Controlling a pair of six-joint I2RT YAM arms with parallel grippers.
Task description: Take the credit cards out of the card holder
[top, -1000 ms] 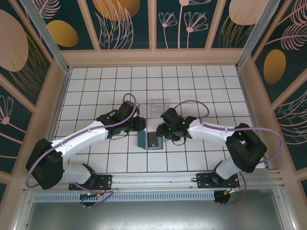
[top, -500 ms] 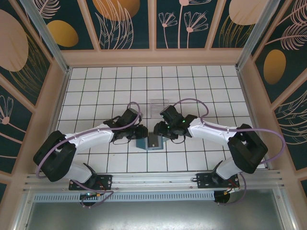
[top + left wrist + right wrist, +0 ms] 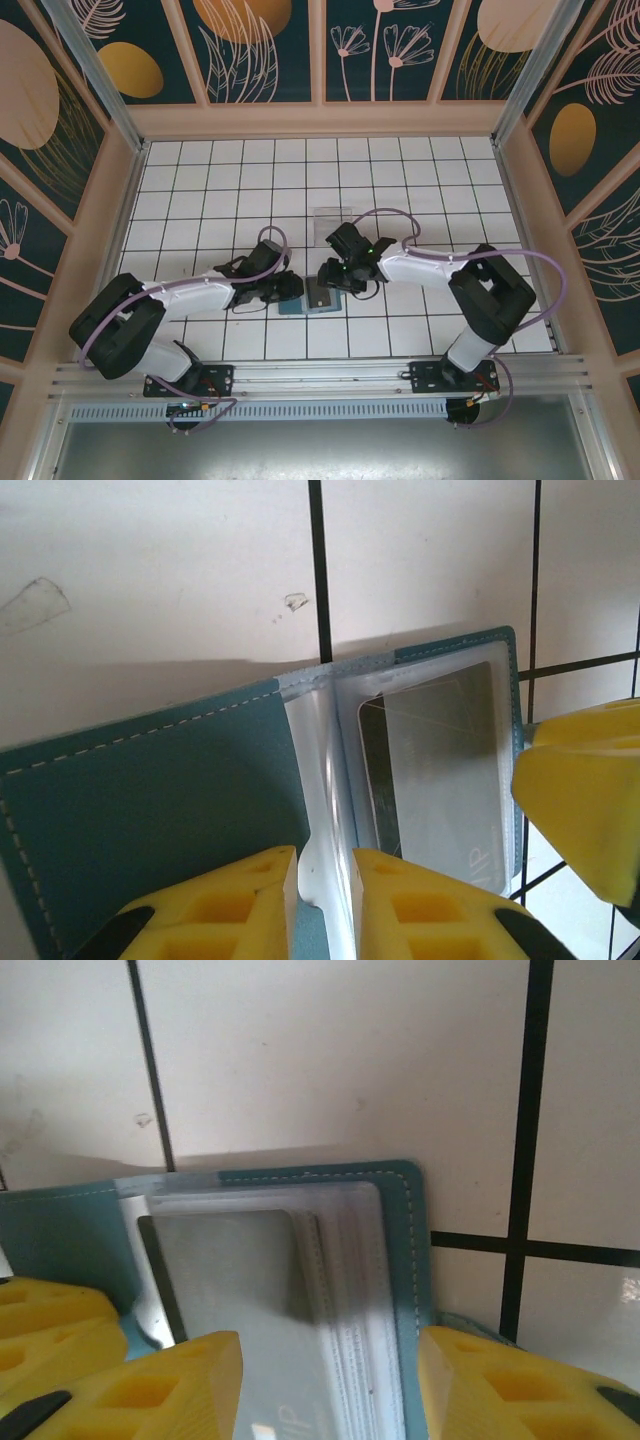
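The teal card holder (image 3: 300, 300) lies open on the white tiles. In the left wrist view its left cover (image 3: 150, 800) lies flat, and clear sleeves rise from the spine. My left gripper (image 3: 325, 865) is part open around a fold of clear sleeve (image 3: 320, 780) at the spine. A grey credit card (image 3: 440, 770) sits inside the top sleeve of the right half. My right gripper (image 3: 330, 1360) stands open astride that half, one fingertip (image 3: 170, 1380) over the sleeved card (image 3: 240, 1280), the other beyond the teal edge (image 3: 415, 1260). In the top view both grippers meet over the holder, left (image 3: 287, 288), right (image 3: 328, 276).
A clear plastic box (image 3: 331, 222) stands about one tile behind the holder. The tiled floor (image 3: 200, 190) stretches to the pale frame walls on three sides. The right gripper's yellow finger (image 3: 580, 790) shows at the right edge of the left wrist view.
The left arm has dropped and slid toward my base onto the holder's spine, its jaws narrowing onto the sleeve. The right gripper has shifted left over the holder and narrowed a little.
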